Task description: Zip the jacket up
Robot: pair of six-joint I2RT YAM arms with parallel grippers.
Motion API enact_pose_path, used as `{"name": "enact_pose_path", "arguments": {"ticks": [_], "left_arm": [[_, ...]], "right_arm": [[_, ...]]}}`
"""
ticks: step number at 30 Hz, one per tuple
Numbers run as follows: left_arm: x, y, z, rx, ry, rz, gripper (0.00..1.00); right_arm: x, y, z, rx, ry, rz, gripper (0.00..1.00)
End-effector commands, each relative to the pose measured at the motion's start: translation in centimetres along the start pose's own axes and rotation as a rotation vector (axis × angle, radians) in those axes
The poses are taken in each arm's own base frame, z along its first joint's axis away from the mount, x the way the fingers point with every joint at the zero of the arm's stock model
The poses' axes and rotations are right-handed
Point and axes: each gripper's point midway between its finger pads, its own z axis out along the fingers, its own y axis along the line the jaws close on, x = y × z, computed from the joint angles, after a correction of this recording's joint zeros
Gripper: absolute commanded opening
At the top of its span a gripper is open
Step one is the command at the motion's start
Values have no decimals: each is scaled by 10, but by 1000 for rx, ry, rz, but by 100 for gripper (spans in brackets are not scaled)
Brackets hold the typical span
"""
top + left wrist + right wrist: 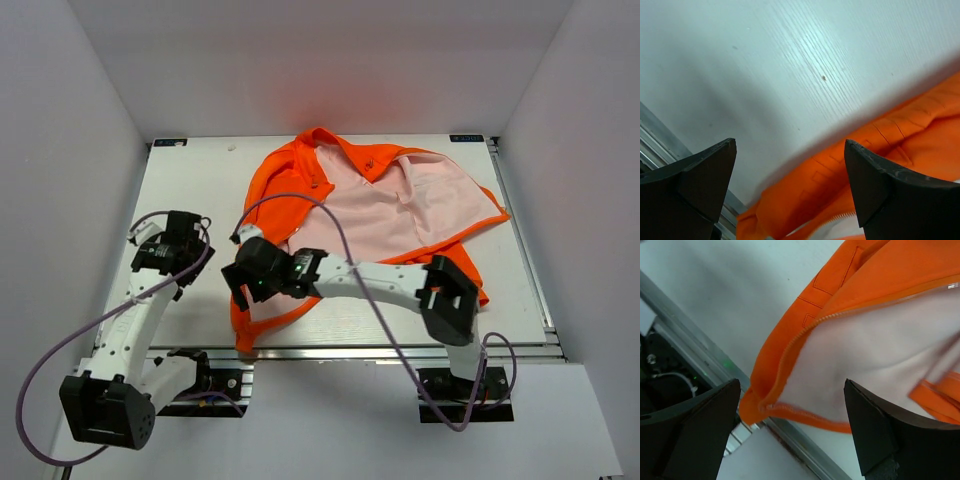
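Orange jacket lies unzipped; right gripper and left gripper hang spread, empty, by its hem; zipper ends likely need gripping next.

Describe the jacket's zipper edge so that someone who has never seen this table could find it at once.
On the white table lies one orange jacket, spread open with its pale pink lining up. Follow it to the table's near edge, under the open right gripper. There the zipper edge is a thin line of small teeth dividing the orange shell from the pink lining.
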Motion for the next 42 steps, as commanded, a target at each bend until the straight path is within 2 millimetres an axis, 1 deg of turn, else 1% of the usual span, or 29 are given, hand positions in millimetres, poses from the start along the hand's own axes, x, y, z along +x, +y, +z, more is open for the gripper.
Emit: {"name": "enact_pose_path", "arguments": {"ticks": [1, 3, 6, 8, 9, 10, 12, 13, 14, 15, 16, 17, 18, 19, 20, 21, 23, 24, 26, 27, 28, 30, 33, 35, 36, 37, 38, 40, 42], "left_arm": [[-8, 10, 7, -6, 4, -24, 98], [-3, 15, 11, -15, 24, -17, 98], [11, 12, 13, 21, 74, 4, 98], [17, 5, 11, 76, 102, 4, 98], [23, 5, 12, 95, 117, 33, 98], [25, 2, 10, 128, 124, 49, 98], [35, -10, 9, 215, 170, 107, 98], [41, -13, 9, 247, 193, 129, 98], [48, -27, 5, 329, 233, 148, 98], [61, -28, 7, 368, 275, 199, 98], [66, -41, 5, 447, 294, 215, 98], [74, -45, 5, 494, 322, 232, 98], [95, -47, 1, 559, 410, 245, 98], [103, -58, -3, 639, 443, 250, 98], [108, -59, -2, 654, 462, 247, 98], [114, -56, 1, 654, 482, 249, 98], [120, -58, 4, 655, 493, 268, 98], [120, -58, 5, 656, 487, 281, 98], [121, -63, 3, 667, 474, 324, 98], [121, -66, 5, 664, 459, 340, 98], [123, -69, 3, 667, 451, 369, 98], [126, -65, 17, 595, 439, 394, 98], [139, -56, 34, 474, 482, 431, 98], [140, -57, 43, 395, 472, 447, 98], [148, -47, 52, 309, 499, 474, 98], [145, -45, 58, 242, 446, 502, 98], [139, -54, 59, 217, 423, 505, 98], [143, -46, 71, 118, 437, 531, 98], [136, -53, 77, 75, 416, 521, 97]], "right_arm": [[-7, 9, 18, 71, -44, 66, 89], [-4, 15, 27, 70, -45, 63, 89], [8, 8, 41, 119, -25, 57, 84], [15, -2, 43, 157, -21, 52, 64], [14, -2, 41, 154, -34, 52, 49], [3, 1, 29, 138, -64, 59, 0], [-5, 2, 15, 114, -106, 55, 0], [-22, 8, -7, 79, -153, 60, 0], [-28, 9, -18, 68, -177, 57, 0], [-30, 6, -26, 63, -189, 51, 0], [-46, 0, -46, 51, -230, 72, 0], [-48, -4, -52, 30, -224, 85, 0], [-43, -15, -55, 23, -202, 109, 0], [-54, -31, -69, -25, -199, 158, 0], [-54, -45, -73, -34, -187, 191, 0], [-52, -86, -80, 4, -187, 255, 0], [-45, -119, -89, 10, -176, 310, 0], [-36, -158, -99, 72, -190, 361, 0], [-25, -198, -111, 155, -200, 381, 0], [-14, -231, -120, 225, -201, 426, 0], [0, -252, -125, 292, -177, 439, 0], [19, -298, -135, 403, -164, 516, 0], [58, -335, -126, 473, -89, 560, 0], [75, -341, -107, 467, -3, 541, 0], [77, -341, -100, 456, 19, 543, 0], [78, -338, -93, 424, 38, 548, 0], [75, -339, -87, 414, 38, 550, 0], [82, -339, -68, 378, 79, 565, 0], [87, -343, -58, 383, 134, 580, 0]]}}
